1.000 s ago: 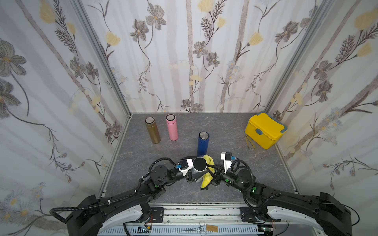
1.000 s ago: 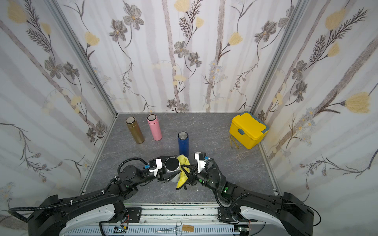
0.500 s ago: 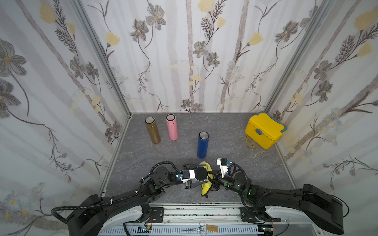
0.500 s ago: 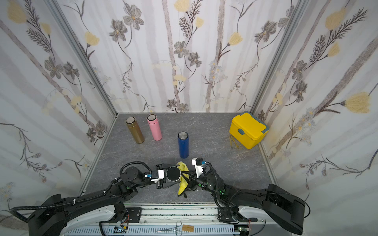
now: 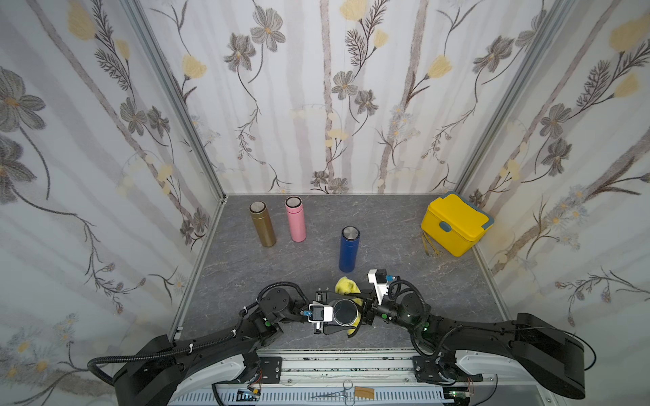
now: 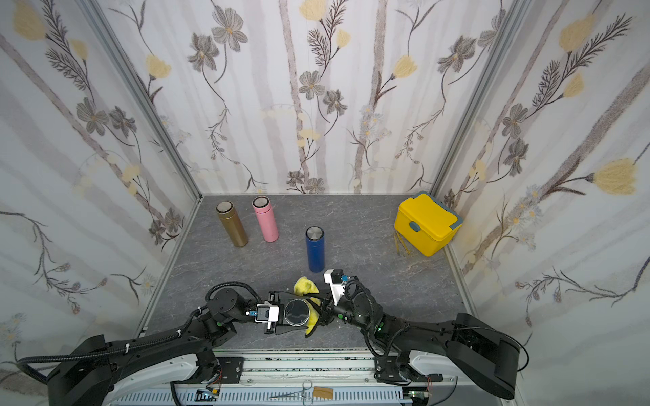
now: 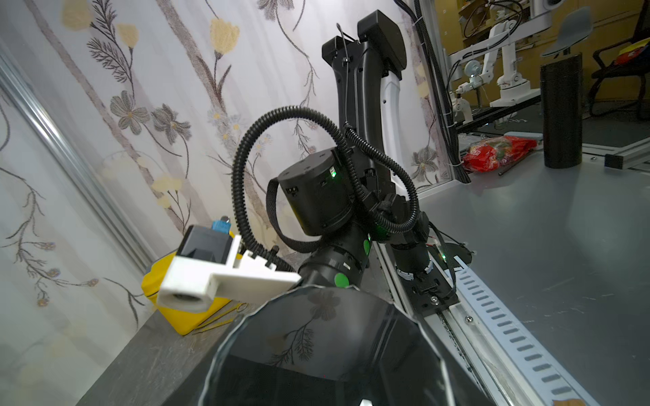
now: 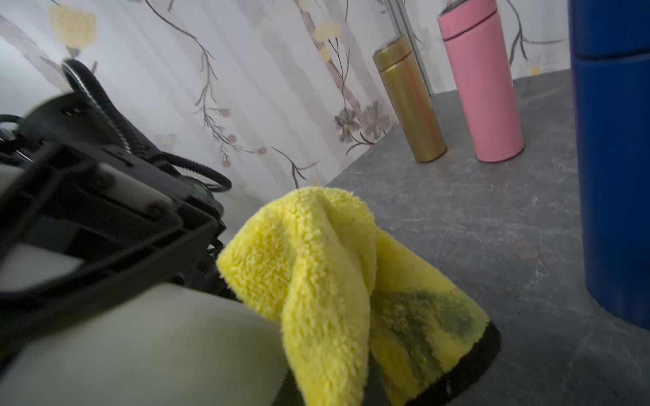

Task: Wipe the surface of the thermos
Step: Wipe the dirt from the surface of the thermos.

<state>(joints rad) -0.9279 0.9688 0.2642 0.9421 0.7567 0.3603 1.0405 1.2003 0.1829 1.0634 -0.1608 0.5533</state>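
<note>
I see a grey stone-look table (image 5: 387, 225) inside floral walls (image 5: 316, 105). My left gripper (image 5: 334, 313) clamps the thermos (image 5: 344, 312); my right gripper (image 5: 364, 309) pinches the cloth (image 8: 316, 267). Only the left wrist view shows the lab beyond

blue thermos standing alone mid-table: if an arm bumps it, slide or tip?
Probably tips: the blue thermos is tall and narrow on a small base. Once down, it would likely roll, being round. Its smooth-looking body may be slippery to grip. Weight can't be judged.

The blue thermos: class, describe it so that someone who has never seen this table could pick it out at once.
Start at the yellow box in the table's far corner, then look toward the middle of the grey table. The blue thermos stands upright there, alone. Its neighbours, the gold thermos and pink thermos, stand paired farther back.
</note>
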